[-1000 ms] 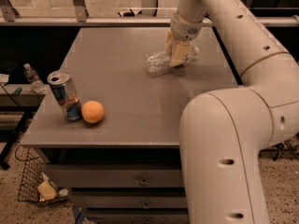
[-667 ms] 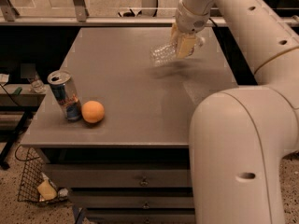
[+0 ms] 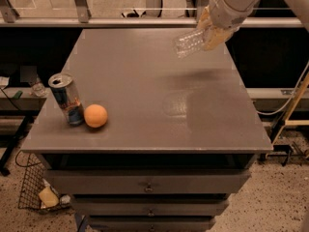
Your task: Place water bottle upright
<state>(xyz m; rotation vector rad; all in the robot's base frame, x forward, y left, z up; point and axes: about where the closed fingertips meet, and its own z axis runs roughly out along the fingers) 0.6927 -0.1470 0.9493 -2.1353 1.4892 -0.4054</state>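
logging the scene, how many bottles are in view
2. The water bottle, held tilted in the gripper above the table's far right corner; a smaller clear bottle off the table, beside its left edge. Others may be hidden.

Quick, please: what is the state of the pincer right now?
Pincer: closed on the water bottle, holding it tilted above the far right part of the table.

Soft tabletop [image 3: 145, 76] glare beneath raised tool [image 3: 210, 33]
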